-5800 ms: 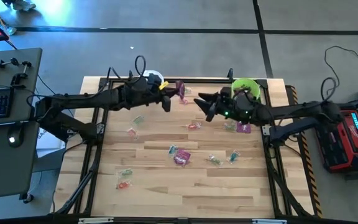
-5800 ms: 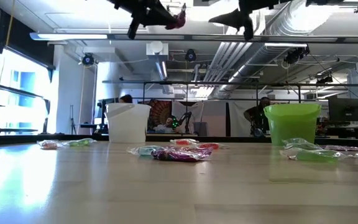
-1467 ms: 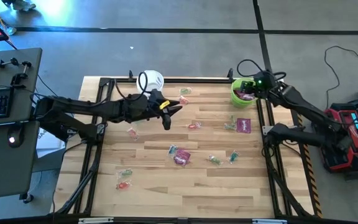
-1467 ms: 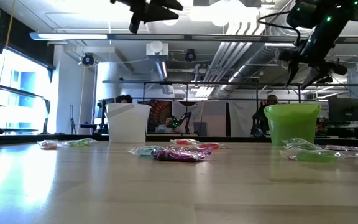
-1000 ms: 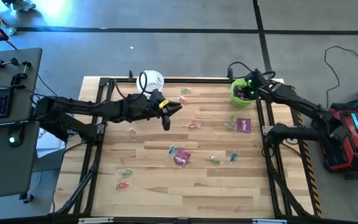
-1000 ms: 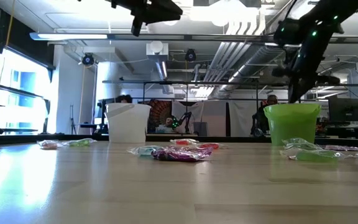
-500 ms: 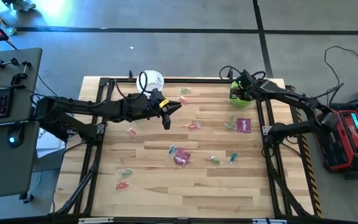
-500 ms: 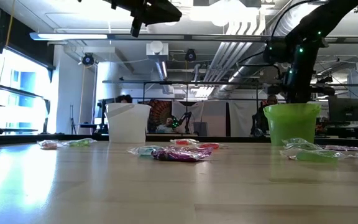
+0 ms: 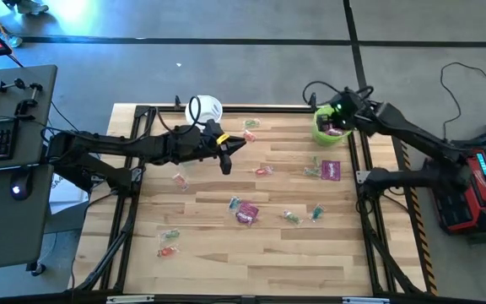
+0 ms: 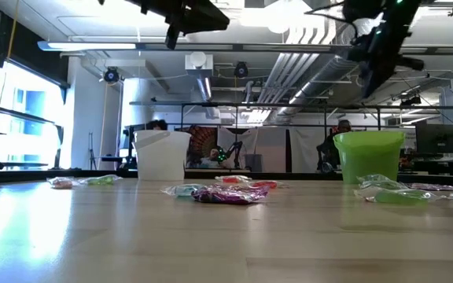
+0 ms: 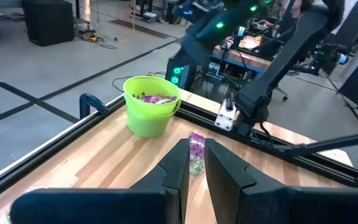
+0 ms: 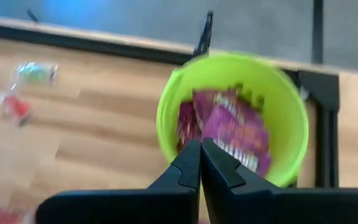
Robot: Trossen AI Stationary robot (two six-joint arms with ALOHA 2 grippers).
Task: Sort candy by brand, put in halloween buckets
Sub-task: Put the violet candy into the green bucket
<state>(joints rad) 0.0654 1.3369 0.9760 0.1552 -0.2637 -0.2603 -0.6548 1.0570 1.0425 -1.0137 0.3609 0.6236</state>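
Right end effector (image 12: 200,163) is hanging right over the lime green bucket (image 9: 328,127) at the worktop's (image 9: 209,253) back right corner, fingers pressed together, holding nothing. The bucket's already got a few magenta packets (image 12: 229,127) in it. Left end effector (image 9: 236,143) hovers near the white bucket (image 9: 208,109), fingers nearly together with a thin gap, empty too. More candy lies scattered mid-worktop, including 1 magenta packet (image 9: 331,171) near the green bucket.

From my remote seat: grey floor (image 9: 251,67) crossed by dark lines, bright window (image 10: 22,118) at one side, exposed ceiling ducts (image 10: 321,67), keyboard desk (image 9: 7,169) beside the surface.
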